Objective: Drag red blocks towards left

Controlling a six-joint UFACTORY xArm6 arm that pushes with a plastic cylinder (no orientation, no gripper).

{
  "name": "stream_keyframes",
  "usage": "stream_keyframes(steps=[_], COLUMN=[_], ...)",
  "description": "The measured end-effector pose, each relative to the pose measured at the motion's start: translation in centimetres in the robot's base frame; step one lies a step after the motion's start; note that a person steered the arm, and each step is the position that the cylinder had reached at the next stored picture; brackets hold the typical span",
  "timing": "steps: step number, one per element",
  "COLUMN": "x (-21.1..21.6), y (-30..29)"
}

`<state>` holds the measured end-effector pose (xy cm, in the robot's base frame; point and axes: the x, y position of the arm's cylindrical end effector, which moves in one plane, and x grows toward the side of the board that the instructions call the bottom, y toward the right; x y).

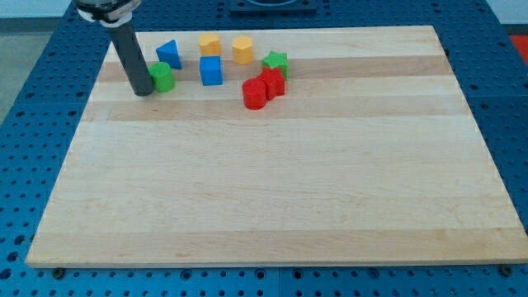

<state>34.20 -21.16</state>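
The near part of the pale wooden board (272,206) is bare wood, and the blocks sit in its upper left part. Nearest stand the red cylinder block (255,94) and the red star-shaped block (273,82), touching each other just left of the frame's upper middle. My tip (142,91), a bare rod with no fingers to open or close, rests far left beside the green round block (162,77). Behind lie the blue cube (211,71), green star block (275,61), blue triangular block (169,52) and two yellow blocks (209,44) (242,49).

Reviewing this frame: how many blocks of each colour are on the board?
Red: 2, cylinder and block
Blue: 2, triangle and cube
Green: 2, block and star
Yellow: 2, and
Total: 8
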Motion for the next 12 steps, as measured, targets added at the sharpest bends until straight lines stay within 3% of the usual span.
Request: stream_keyframes(steps=[2, 4, 5, 7, 9, 12], x=[5.1, 9.9, 9.7, 4.2, -0.5, -0.4], y=[1.3, 12.8, 19.1, 26.3, 26.3, 21.8])
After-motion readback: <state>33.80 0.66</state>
